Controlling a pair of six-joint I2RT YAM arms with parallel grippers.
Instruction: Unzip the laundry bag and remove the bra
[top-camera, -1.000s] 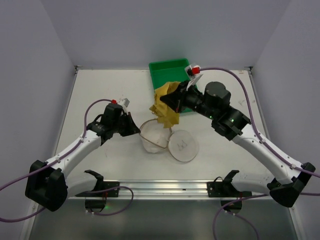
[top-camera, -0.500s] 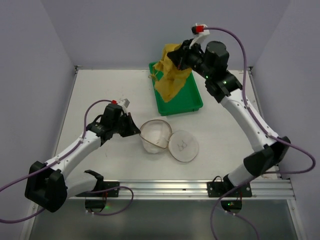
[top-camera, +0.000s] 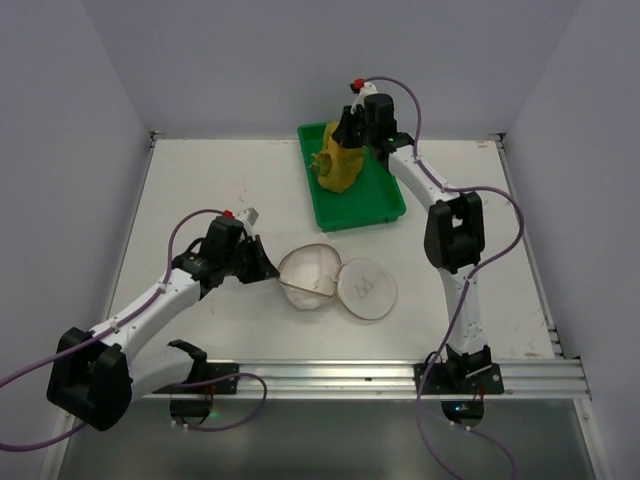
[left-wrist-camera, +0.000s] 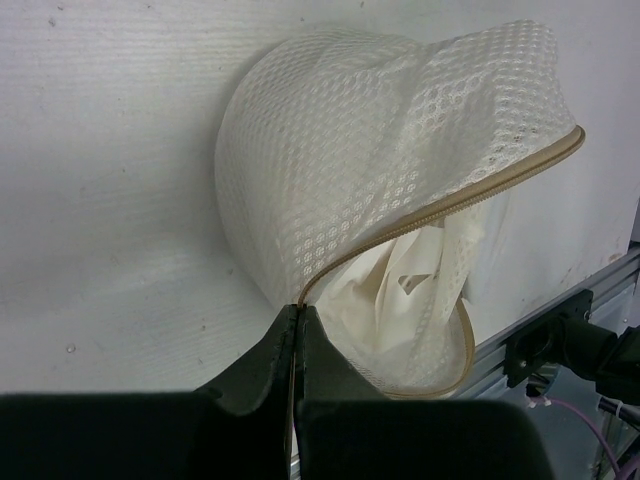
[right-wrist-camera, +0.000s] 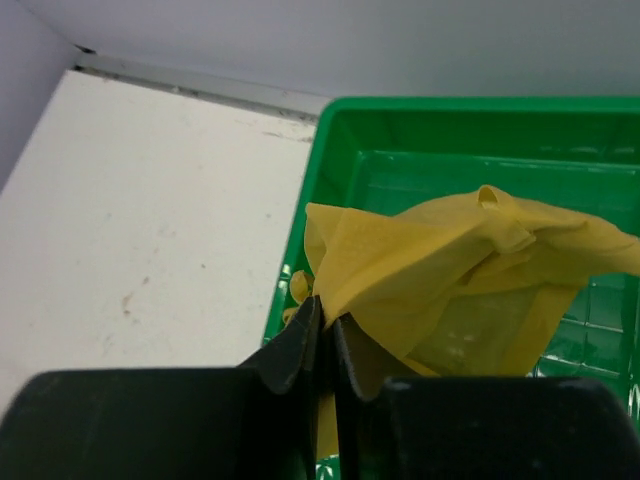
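My left hand (left-wrist-camera: 298, 312), fingers pressed together, pinches the zipper edge of the open bag (top-camera: 308, 280). The bag lies in the middle of the table (top-camera: 200, 180), its round lid (top-camera: 367, 289) flopped to the right. My right hand (right-wrist-camera: 322, 312) pinches the yellow bra (right-wrist-camera: 450, 265) over the green tray (top-camera: 385, 208) at the far side.

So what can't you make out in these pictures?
- Top view: emblem on the lid too small to read.
- Right wrist view: the right pincer covers part of the yellow bra; the frame edge cuts off the green tray.
- Left wrist view: the left pincer hides the near rim of the laundry bag.
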